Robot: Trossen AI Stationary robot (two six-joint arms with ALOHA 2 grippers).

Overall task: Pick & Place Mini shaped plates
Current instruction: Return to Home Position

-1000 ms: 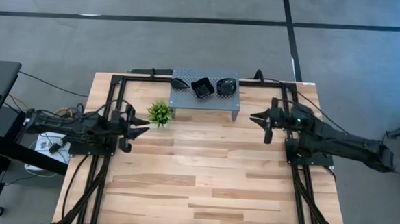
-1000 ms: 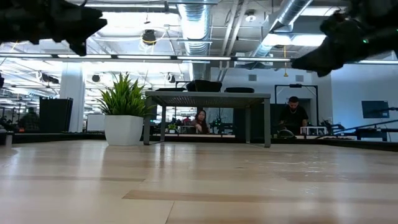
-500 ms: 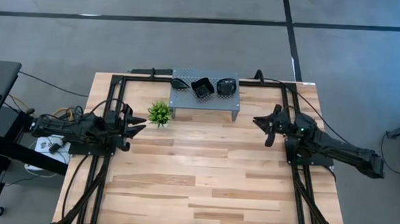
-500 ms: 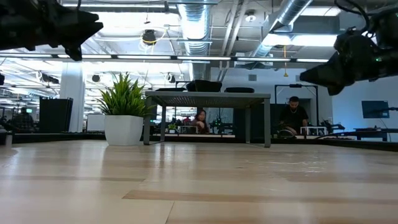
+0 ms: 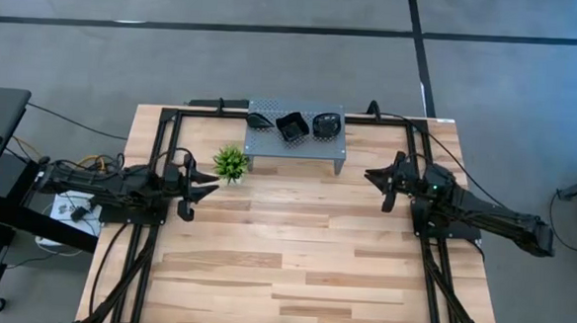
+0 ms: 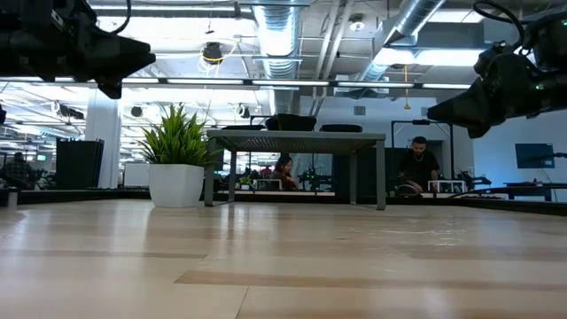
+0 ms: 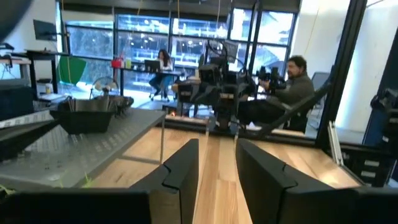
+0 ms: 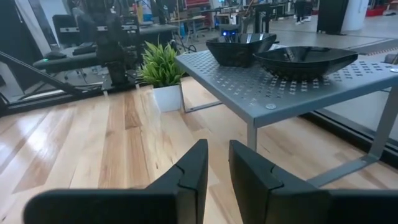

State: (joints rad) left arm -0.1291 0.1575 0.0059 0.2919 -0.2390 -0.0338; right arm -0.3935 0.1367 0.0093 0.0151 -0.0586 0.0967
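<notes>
Now my left tool (image 5: 210,180) and right tool (image 5: 370,173) hang empty, open a crack. The plates (image 5: 292,125) look slippery and breakable; I'd pinch a rim.

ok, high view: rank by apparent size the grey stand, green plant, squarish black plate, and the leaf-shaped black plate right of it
1. grey stand, clearly largest
2. green plant, only slightly ahead
3. squarish black plate and leaf-shaped black plate: look alike, not ranking them

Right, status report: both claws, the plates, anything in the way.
Left claw narrowly open, empty, close beside plant. Right claw likewise, off the stand. Plates all on stand.
</notes>
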